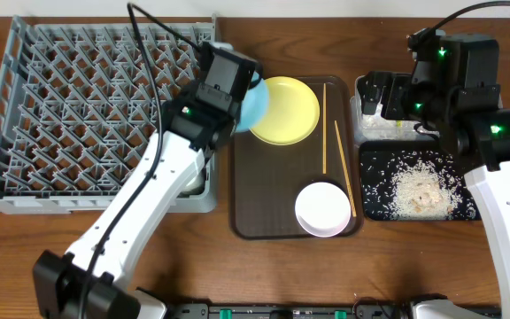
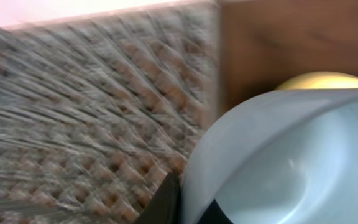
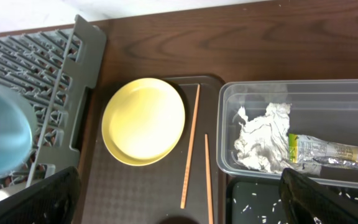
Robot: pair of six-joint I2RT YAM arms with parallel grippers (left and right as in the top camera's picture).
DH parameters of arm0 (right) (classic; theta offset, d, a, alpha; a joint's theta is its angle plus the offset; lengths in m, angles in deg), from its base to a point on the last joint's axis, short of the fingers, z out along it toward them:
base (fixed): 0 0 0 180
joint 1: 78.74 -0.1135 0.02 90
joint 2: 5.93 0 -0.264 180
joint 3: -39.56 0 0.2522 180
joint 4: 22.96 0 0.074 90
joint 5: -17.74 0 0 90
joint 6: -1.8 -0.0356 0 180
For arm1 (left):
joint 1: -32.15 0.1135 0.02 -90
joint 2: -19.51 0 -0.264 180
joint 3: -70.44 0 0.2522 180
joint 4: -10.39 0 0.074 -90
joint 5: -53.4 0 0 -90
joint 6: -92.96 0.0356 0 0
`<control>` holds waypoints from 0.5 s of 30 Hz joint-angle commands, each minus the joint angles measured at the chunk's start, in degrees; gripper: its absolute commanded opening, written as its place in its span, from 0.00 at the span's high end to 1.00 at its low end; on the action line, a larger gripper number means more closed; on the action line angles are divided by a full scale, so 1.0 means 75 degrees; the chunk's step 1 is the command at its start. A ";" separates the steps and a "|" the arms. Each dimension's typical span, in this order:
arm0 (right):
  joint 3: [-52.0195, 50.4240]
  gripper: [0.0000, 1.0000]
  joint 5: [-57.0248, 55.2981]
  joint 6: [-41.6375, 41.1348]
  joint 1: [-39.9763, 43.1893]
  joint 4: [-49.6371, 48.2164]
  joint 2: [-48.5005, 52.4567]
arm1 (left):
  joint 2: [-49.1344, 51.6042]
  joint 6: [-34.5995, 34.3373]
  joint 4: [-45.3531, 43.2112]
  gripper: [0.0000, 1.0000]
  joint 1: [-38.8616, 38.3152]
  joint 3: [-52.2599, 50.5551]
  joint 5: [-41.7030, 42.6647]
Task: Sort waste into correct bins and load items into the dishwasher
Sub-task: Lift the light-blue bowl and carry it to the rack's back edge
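Note:
My left gripper point(image 2: 188, 206) is shut on the rim of the light blue bowl point(image 2: 291, 155). From overhead the bowl point(image 1: 253, 102) sits between the grey dish rack point(image 1: 78, 97) and the yellow plate point(image 1: 286, 108), overlapping the plate's left edge. The left wrist view is blurred. Two chopsticks point(image 1: 324, 128) and a white bowl point(image 1: 324, 209) lie on the brown tray point(image 1: 264, 195). My right gripper point(image 3: 185, 205) hangs open and empty above the clear container. The clear container point(image 3: 229, 118) holds crumpled tissue point(image 3: 263, 137) and a green-and-yellow wrapper point(image 3: 328, 152). Rice point(image 1: 419, 190) lies in the black tray point(image 1: 366, 177).
The dish rack fills the table's left half, its right wall point(image 3: 86, 93) close beside the brown tray. The right arm point(image 1: 467, 97) covers much of the clear container from above. Bare wooden table point(image 1: 343, 35) shows along the back edge.

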 commanded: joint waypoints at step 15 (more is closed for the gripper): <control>-0.0023 0.01 -0.0041 -0.0073 0.0050 0.0009 0.0009 | 0.2308 0.1148 -0.2372 0.93 0.1102 -0.0003 -0.5849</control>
